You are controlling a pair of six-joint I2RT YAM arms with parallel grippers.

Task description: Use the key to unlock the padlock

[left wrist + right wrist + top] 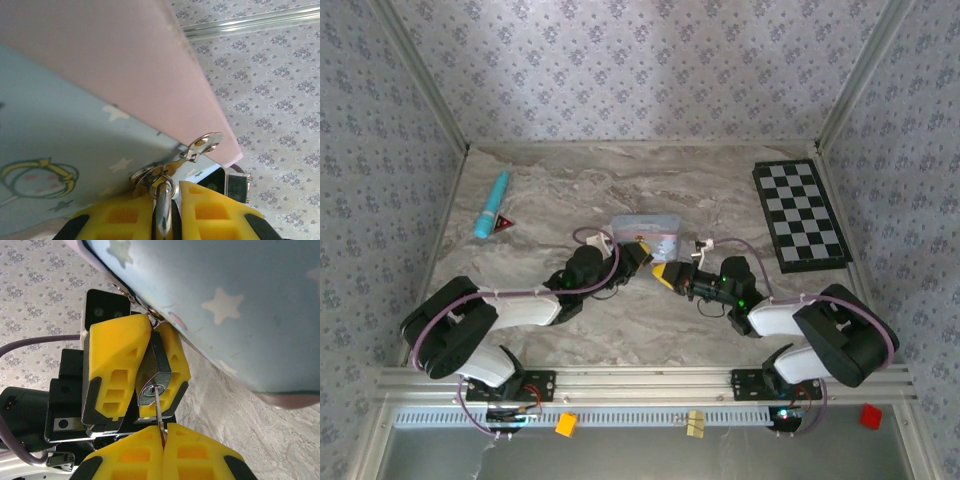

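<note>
The place looks like a robot test booth in a lab. A marble-patterned tabletop [640, 335] is boxed in by flowered wall panels [620, 70] on aluminium posts [422, 75] behind and beside the fingers [665, 276]. Two arms [520, 310] are bolted to a metal rail [650, 380] nearer than them.

Key [157, 406] head unseen within right claw [163, 434]

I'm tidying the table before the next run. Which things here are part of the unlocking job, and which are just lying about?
In the job:
padlock, held in the left gripper
key, held in the right gripper, tip at the keyhole
tin, right beside the padlock

Lying about:
chessboard
blue pen
red triangle
orange block
red block
</note>
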